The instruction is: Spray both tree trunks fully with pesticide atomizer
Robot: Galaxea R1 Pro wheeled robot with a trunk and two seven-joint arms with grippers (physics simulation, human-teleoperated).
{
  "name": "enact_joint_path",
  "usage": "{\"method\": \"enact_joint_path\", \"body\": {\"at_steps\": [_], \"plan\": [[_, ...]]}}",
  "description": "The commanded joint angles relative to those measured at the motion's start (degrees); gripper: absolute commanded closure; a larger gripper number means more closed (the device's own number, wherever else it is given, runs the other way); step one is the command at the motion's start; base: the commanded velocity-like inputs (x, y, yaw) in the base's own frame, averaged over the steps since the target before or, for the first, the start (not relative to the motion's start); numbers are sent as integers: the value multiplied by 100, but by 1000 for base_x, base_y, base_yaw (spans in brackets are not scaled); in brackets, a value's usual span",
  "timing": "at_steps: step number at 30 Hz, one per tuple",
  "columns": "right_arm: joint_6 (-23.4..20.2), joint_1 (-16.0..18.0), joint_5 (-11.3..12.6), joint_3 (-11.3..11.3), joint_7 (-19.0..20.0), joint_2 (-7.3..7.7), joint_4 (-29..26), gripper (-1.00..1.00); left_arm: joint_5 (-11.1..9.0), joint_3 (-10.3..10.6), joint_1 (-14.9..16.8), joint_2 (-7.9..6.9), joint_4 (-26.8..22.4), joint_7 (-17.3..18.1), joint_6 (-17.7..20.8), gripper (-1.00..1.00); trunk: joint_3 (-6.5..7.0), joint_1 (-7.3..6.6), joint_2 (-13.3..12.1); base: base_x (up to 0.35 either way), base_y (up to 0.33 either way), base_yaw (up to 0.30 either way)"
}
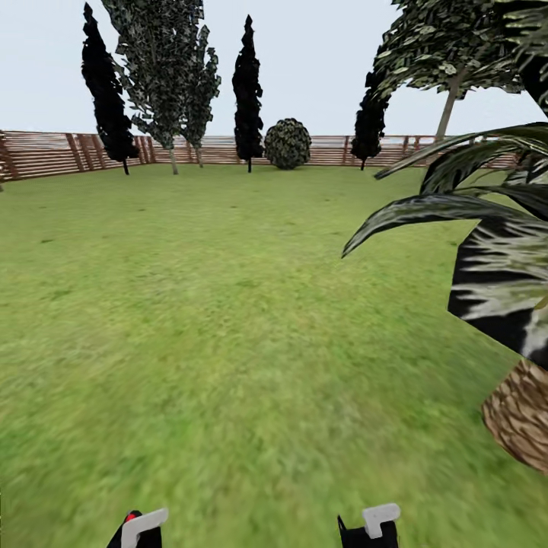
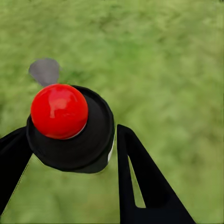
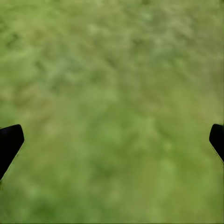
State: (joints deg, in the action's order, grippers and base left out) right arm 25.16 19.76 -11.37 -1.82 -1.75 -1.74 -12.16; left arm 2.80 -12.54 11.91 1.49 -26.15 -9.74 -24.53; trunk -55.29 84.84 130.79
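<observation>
In the left wrist view my left gripper (image 2: 70, 147) is shut on the pesticide atomizer (image 2: 88, 140), a black round body with a shiny red ball top (image 2: 59, 111) and a small grey piece (image 2: 44, 71) beyond it, over grass. My right gripper (image 3: 112, 140) is open over bare lawn, its black fingertips (image 3: 9, 142) far apart. Both grippers show at the head view's lower edge, the left (image 1: 141, 529) and the right (image 1: 373, 525). One tree with a leaning pale trunk (image 1: 449, 110) and a high leafy crown stands far off at the back right. No spray cloud is in view.
Wide green lawn (image 1: 228, 320) runs to a brown slat fence (image 1: 46, 152). Near-black cone trees (image 1: 247, 91), two tall grey-green leafy trees (image 1: 164, 68) and a round bush (image 1: 288, 143) line the back. A large palm-like plant with a woven brown base (image 1: 521, 415) stands close on my right.
</observation>
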Motion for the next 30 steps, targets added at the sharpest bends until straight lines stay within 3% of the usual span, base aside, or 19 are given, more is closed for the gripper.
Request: {"method": "enact_joint_path", "body": {"at_steps": [1,16,30], "plan": [[15,2,-50,-20,-18,-1,3,-100,31,-21,5,4,4,-11,-17,100,1,2,2,336,15,217],[15,2,-50,-22,-18,-1,3,-100,28,-21,5,0,4,-11,-16,100,90,2,2,339,2,214],[14,2,-50,-28,-18,42,3,-100,28,-21,5,2,4,-11,-17,100,97,2,2,339,0,18]]}}
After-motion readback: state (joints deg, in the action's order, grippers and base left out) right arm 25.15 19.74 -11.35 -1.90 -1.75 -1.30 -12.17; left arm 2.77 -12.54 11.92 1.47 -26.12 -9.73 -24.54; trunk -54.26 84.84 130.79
